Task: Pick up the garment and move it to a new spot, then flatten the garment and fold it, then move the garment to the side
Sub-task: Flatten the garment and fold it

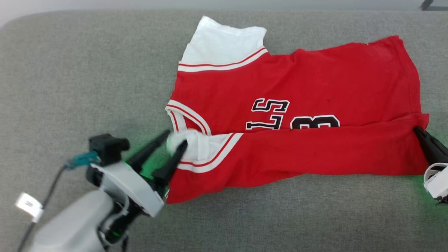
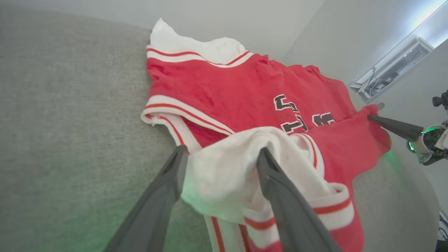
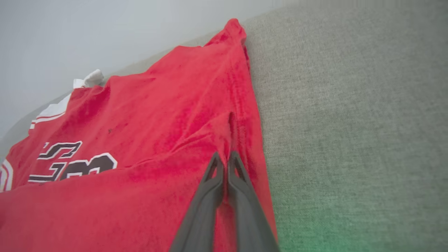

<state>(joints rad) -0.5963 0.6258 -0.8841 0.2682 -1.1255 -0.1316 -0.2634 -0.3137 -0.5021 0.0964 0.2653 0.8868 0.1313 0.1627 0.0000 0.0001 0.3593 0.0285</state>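
The garment lies crosswise, collar leftward (left gripper spread, right gripper pinching its hem).

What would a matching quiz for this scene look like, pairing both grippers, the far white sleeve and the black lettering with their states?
Column one: 1 left gripper; 2 right gripper; 3 far white sleeve; 4 black lettering.
Column two: A partly hidden under a folded red flap; B shut, pinching the red edge of the garment; C open, straddling the near white sleeve; D lying on the grey cushion, touched by neither gripper.
Pairs: 1-C, 2-B, 3-D, 4-A.
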